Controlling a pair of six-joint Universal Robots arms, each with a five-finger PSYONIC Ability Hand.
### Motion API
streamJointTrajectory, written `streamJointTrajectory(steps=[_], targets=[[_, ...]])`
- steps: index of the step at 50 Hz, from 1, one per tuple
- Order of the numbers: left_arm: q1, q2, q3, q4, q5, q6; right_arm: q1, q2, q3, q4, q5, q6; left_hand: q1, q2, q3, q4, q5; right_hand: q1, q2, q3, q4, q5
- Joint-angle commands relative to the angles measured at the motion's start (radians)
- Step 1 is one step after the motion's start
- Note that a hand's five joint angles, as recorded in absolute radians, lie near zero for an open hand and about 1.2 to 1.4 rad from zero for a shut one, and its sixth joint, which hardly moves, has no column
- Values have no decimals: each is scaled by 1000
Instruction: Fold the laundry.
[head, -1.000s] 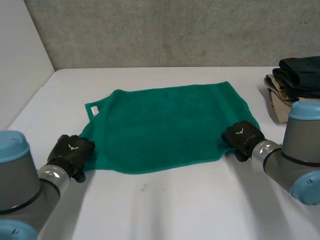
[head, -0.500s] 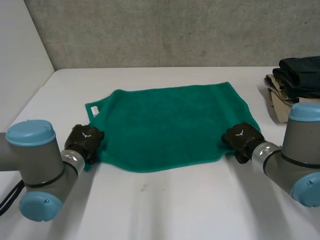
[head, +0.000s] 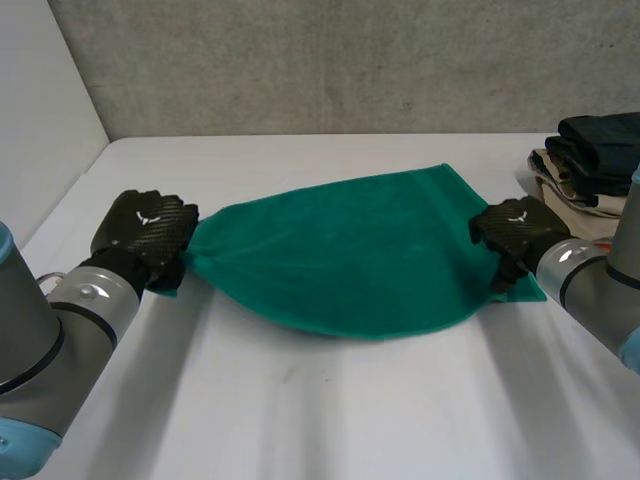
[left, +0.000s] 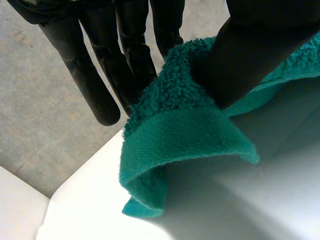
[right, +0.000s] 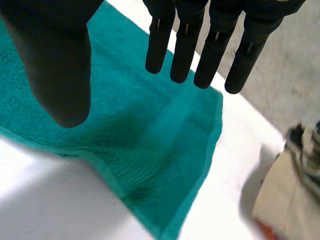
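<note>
A green towel (head: 340, 260) lies across the middle of the white table (head: 330, 410). Its left end is gathered into a bunch and raised. My left hand (head: 148, 232) is shut on that left end. In the left wrist view the thumb (left: 250, 55) pinches the towel's hemmed edge (left: 185, 135) against the fingers (left: 95, 75). My right hand (head: 515, 232) hovers over the towel's right edge. Its fingers (right: 185, 40) are straight and well apart from the thumb, with the towel's corner (right: 145, 130) lying flat below the palm.
A stack of folded dark and tan clothes (head: 595, 165) sits at the table's far right, close to my right arm; its tan edge (right: 285, 200) lies just beyond the towel's corner. A grey wall (head: 330, 60) runs along the back of the table.
My left hand shut on the towel's left end and lifted it, bunching the cloth. My right hand opened, let go of the near right corner and moved back along the right edge.
</note>
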Motion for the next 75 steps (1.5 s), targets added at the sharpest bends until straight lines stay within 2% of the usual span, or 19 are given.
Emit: streamJointTrajectory(steps=[1, 9, 11, 16, 20, 26, 30, 31, 36, 40, 42, 46, 51, 55, 56, 59, 67, 71, 75], targets=[[-6, -11, 32, 4, 1, -28, -91, 8, 21, 25, -10, 109, 247, 200, 208, 200, 235, -26, -16, -14, -10, 18], [-59, -4, 110, 4, -2, -58, -100, 8, 79, 50, -46, 123, 247, 200, 208, 200, 235, -231, -221, -219, -215, -188], [-68, -2, 130, 3, -3, -69, -93, 9, 101, 18, -64, 131, 247, 200, 208, 200, 235, -325, -315, -313, -309, -281], [-79, 9, 200, -15, -3, -103, -82, 34, 141, -82, -76, 154, 247, 200, 208, 200, 235, -328, -318, -316, -313, -285], [-104, 9, 262, -42, -5, -145, 11, 58, 150, -157, -70, 194, 247, 200, 208, 200, 235, -337, -327, -325, -321, -294], [-125, 9, 389, -81, -13, -198, 168, 68, 148, -185, -58, 362, 247, 200, 208, 200, 235, -406, -396, -394, -390, -363], [-141, 7, 477, -114, -14, -209, 266, 63, 131, -215, -17, 565, 247, 200, 208, 200, 235, -406, -396, -394, -390, -363], [-144, 7, 493, -121, -16, -209, 291, 62, 127, -237, 17, 647, 247, 200, 208, 200, 235, -406, -396, -394, -390, -363], [-183, 9, 572, -152, -34, -210, 329, 84, 84, -304, 152, 826, 247, 200, 208, 200, 235, -406, -396, -394, -390, -363], [-208, 19, 583, -154, -53, -209, 325, 193, 10, -312, 293, 763, 247, 200, 208, 200, 235, -406, -396, -394, -390, -363], [-211, 48, 583, -154, -62, -210, 303, 224, -28, -311, 359, 675, 247, 200, 208, 200, 235, -406, -396, -394, -390, -363], [-208, 104, 575, -154, -66, -210, 195, 262, -74, -311, 393, 538, 247, 200, 208, 200, 235, -384, -375, -372, -369, -341], [-199, 162, 575, -155, -68, -224, 38, 287, -79, -303, 335, 413, 247, 200, 208, 200, 235, 3, 13, 15, 19, 46], [-188, 184, 573, -157, -66, -225, 6, 278, -65, -294, 240, 386, 247, 200, 208, 200, 235, 554, 564, 566, 570, 598], [-184, 185, 573, -157, -65, -225, -10, 270, -60, -282, 208, 375, 247, 200, 208, 200, 235, 813, 823, 825, 829, 856], [-161, 187, 566, -166, -65, -224, -37, 237, -57, -254, 168, 373, 247, 200, 208, 200, 235, 816, 826, 828, 831, 859], [-66, 184, 500, -273, -54, -216, -157, -41, -71, -101, -30, 286, 247, 200, 208, 200, 235, 816, 826, 828, 831, 859], [3, 184, 448, -348, -45, -212, -270, -213, -178, 143, -148, 107, 247, 200, 208, 200, 235, 816, 826, 828, 831, 859], [69, 184, 403, -417, -17, -198, -316, -280, -307, 374, -213, -57, 247, 200, 208, 200, 235, 816, 826, 828, 831, 859]])
